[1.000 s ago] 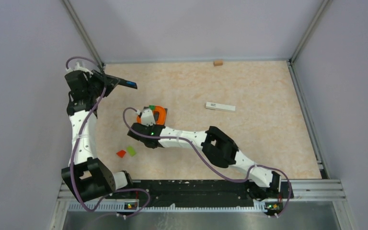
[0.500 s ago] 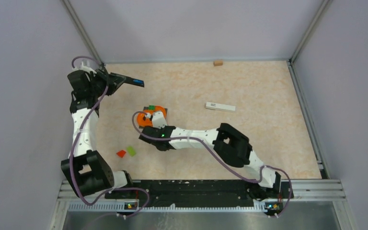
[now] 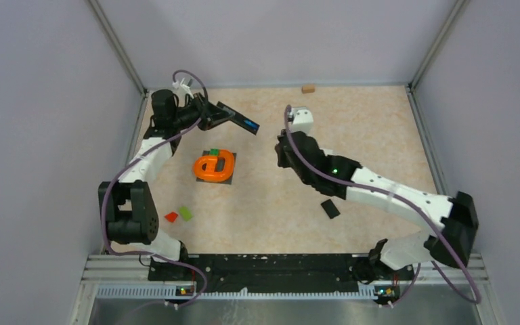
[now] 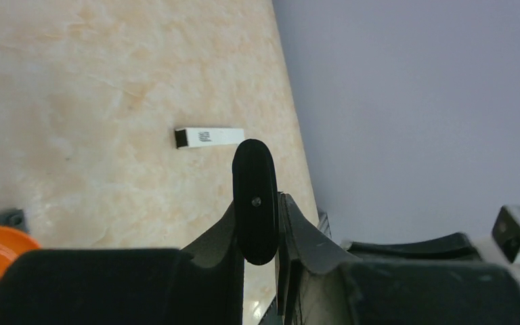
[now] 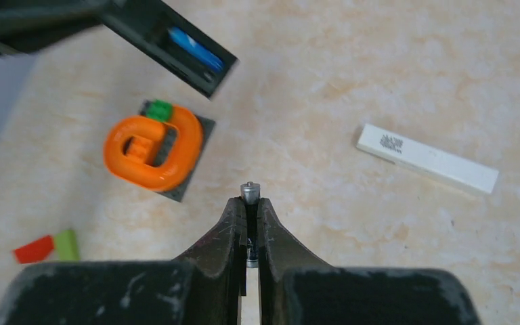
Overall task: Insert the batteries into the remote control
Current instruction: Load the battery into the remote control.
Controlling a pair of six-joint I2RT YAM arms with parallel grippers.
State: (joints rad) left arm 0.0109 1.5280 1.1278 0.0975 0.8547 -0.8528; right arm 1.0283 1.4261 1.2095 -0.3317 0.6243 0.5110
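Note:
My left gripper [image 3: 206,116] [image 4: 258,203] is shut on one end of the black remote control [image 3: 233,118] [image 4: 254,196] and holds it above the table's back left. Its open compartment faces up, with a blue battery [image 3: 249,124] [image 5: 191,46] lying in it. Just right of the remote's free end, my right gripper [image 3: 286,157] [image 5: 251,202] is in the air, shut on a thin silvery battery [image 5: 249,191]. That battery's tip sticks out past the fingertips.
An orange ring on a dark plate [image 3: 214,166] [image 5: 154,150] lies below the remote. Red [image 3: 171,217] and green [image 3: 186,212] blocks sit front left. There is a small black flat piece [image 3: 330,208], a white bar [image 5: 426,159] [image 4: 210,137], and a wooden block [image 3: 307,88] at the back wall.
My right gripper closed at the orange ring, then rose and swung right and back with a battery. My left arm swung the remote right toward the middle. The black flat piece now shows.

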